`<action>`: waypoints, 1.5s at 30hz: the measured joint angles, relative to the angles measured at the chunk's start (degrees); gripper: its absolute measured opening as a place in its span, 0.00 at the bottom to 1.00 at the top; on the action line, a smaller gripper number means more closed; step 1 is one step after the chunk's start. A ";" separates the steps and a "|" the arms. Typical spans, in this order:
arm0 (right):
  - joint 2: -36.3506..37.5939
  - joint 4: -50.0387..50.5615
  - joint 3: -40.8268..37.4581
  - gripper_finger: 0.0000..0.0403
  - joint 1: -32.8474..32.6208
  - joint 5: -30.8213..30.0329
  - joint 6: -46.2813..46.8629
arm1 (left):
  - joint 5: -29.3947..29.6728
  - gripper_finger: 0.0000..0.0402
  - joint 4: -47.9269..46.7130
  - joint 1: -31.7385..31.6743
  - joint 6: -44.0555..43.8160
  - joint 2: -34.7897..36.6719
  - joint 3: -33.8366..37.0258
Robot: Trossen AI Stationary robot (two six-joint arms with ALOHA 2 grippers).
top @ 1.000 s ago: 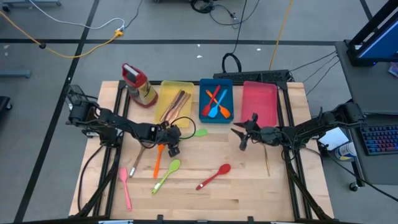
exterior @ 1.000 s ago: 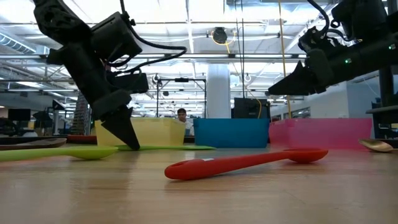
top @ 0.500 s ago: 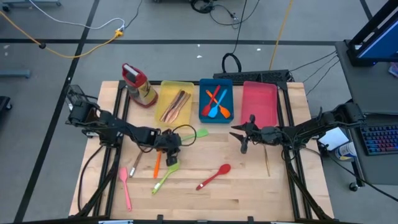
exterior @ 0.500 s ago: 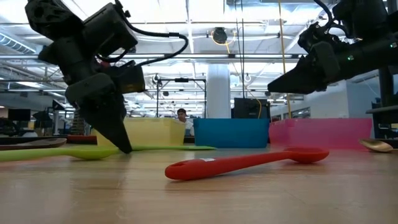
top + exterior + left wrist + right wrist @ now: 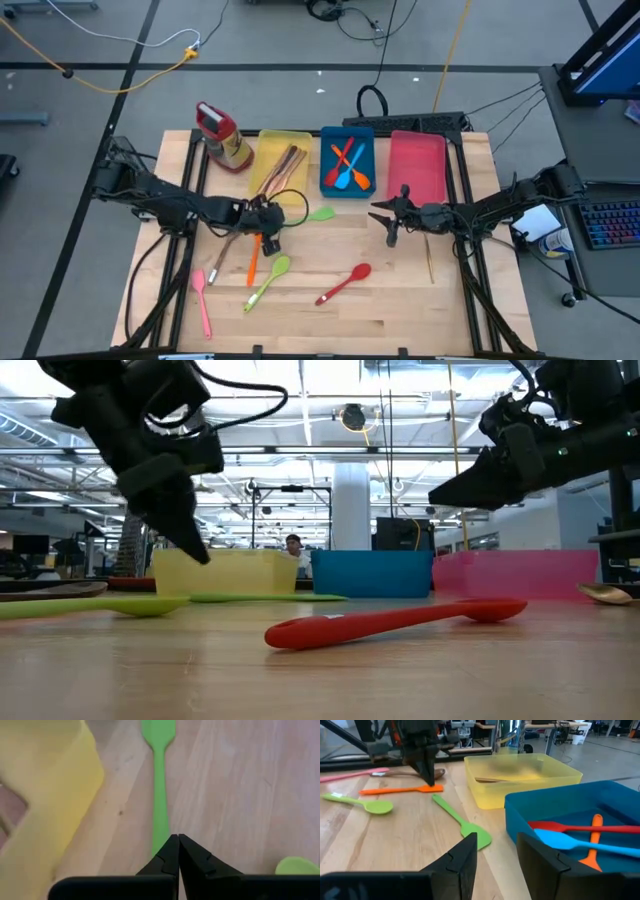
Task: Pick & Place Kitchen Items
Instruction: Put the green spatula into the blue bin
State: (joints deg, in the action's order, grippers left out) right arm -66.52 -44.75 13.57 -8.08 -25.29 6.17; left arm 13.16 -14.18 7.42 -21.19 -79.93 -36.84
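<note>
Nearest you, a red plastic spoon (image 5: 395, 622) lies flat on the wooden table (image 5: 400, 310). Behind it, your left gripper (image 5: 196, 552) hangs clenched and empty above the slim green plastic spatula (image 5: 159, 780). Your right gripper (image 5: 385, 222) waits released before the pink rectangular tray (image 5: 417, 166).
</note>
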 joint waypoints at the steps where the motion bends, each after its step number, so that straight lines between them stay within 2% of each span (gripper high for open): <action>1: 0.00 -0.80 0.00 0.32 0.00 0.02 0.03 | -0.05 0.02 -0.95 0.07 -0.17 -0.04 0.06; 6: -0.18 -0.93 0.06 0.30 0.01 0.33 0.52 | 0.06 0.01 -2.01 -0.04 -1.60 -4.39 0.41; 11: -3.93 -4.37 1.40 0.26 1.40 6.12 0.05 | 0.77 0.01 -1.77 -0.02 -2.05 -8.46 0.09; 14: -8.44 -3.71 5.40 0.25 2.21 7.66 -3.88 | 0.91 0.01 -1.83 0.00 -3.12 -8.91 0.11; 18: -17.13 -0.71 13.04 0.27 3.79 10.41 -14.48 | 1.02 0.01 -2.01 0.00 -3.36 -8.98 0.13; 24: -30.29 8.89 25.07 0.38 6.93 16.08 -21.97 | 0.92 0.02 -1.84 -0.02 -3.17 -9.02 0.22; 27: -35.39 14.61 30.06 0.44 7.81 16.48 -25.61 | 0.95 0.01 -1.94 -0.02 -3.02 -9.06 0.22; 30: -39.10 21.09 34.28 0.48 7.80 16.25 -33.42 | 0.97 0.02 -1.97 -0.02 -3.02 -9.11 0.22; 34: -42.30 26.77 40.02 0.49 8.31 16.36 -37.11 | 1.01 0.01 -1.87 -0.02 -3.06 -9.11 0.25; 41: -44.41 34.91 46.76 0.49 11.51 17.07 -38.36 | 1.09 0.02 -1.15 -0.02 -3.13 -9.15 0.31; 45: -44.41 37.77 48.35 0.49 13.48 21.48 -38.49 | 1.05 0.01 -1.03 -0.04 -3.13 -9.14 0.31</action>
State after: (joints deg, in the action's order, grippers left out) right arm -110.93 -6.98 61.91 5.40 -3.81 -32.31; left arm 14.22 -15.21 7.38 -24.32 -89.06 -36.53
